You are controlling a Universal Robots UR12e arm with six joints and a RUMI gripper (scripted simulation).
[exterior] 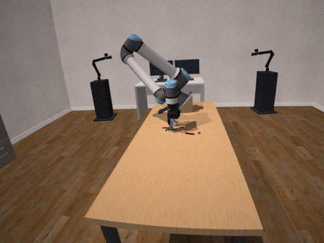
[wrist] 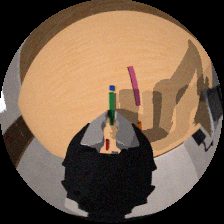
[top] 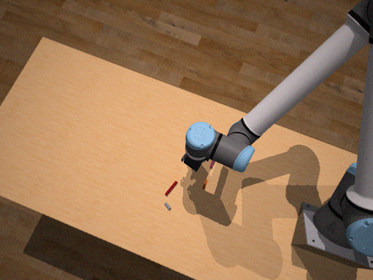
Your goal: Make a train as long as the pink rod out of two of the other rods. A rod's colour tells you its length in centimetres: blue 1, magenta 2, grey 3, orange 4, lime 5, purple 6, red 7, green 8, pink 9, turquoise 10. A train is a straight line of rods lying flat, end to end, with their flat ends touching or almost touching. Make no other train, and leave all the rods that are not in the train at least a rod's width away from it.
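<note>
My gripper (exterior: 170,128) (wrist: 111,110) points down, its fingers shut on the green rod (exterior: 173,129) (wrist: 112,101), low over the table. In the wrist view the green rod runs out from between the fingertips. The small blue rod (exterior: 166,130) (wrist: 112,88) lies in line with its far end, with at most a very small gap; I cannot tell whether they touch. The pink rod (top: 212,164) (exterior: 164,127) (wrist: 134,85) lies apart, to the right in the wrist view. In the top view the arm hides the green and blue rods.
An orange rod (top: 205,184) (exterior: 181,127) (wrist: 140,125) lies in the arm's shadow. A red rod (top: 171,188) (exterior: 190,133) (wrist: 107,144) and a short grey rod (top: 168,206) (exterior: 199,132) lie on the other side of the gripper from the blue rod.
</note>
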